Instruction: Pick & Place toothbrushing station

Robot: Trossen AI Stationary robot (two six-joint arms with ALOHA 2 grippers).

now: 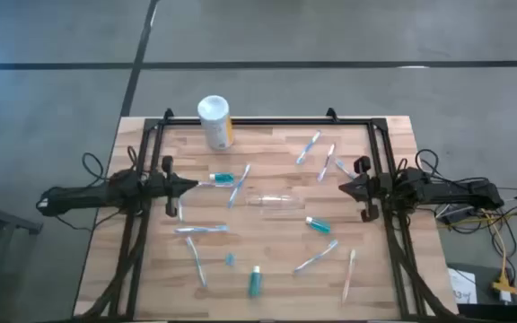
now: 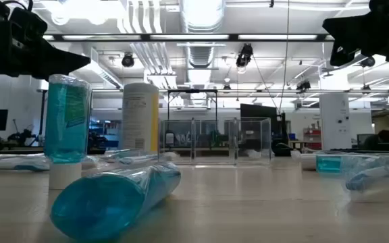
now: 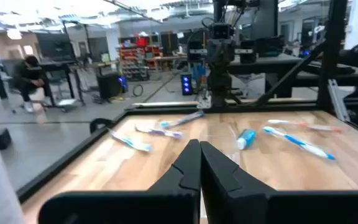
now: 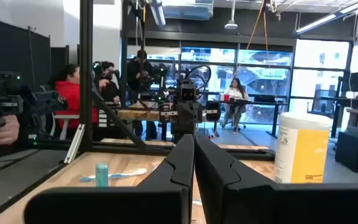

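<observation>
Several thin white and light-blue toothbrushes (image 1: 202, 230) lie scattered over the wooden table (image 1: 384, 238). Small teal tubes lie among them, one (image 1: 223, 179) near my left gripper and another (image 1: 319, 225) right of centre. A third tube (image 1: 255, 283) is by the front edge. The clear divided holder stands upright mid-table. My left gripper (image 1: 191, 185) hovers shut at the left side, holding nothing; its closed tips (image 3: 199, 146) point across the table. At the right side my right gripper (image 1: 344, 187) is shut and empty, its tips (image 4: 194, 138) together.
A white canister with a yellow label (image 1: 214, 121) stands at the back left and also shows as the canister (image 4: 302, 146) in the right wrist view. A black frame (image 1: 267, 120) rims the table. People sit and stand in the room beyond.
</observation>
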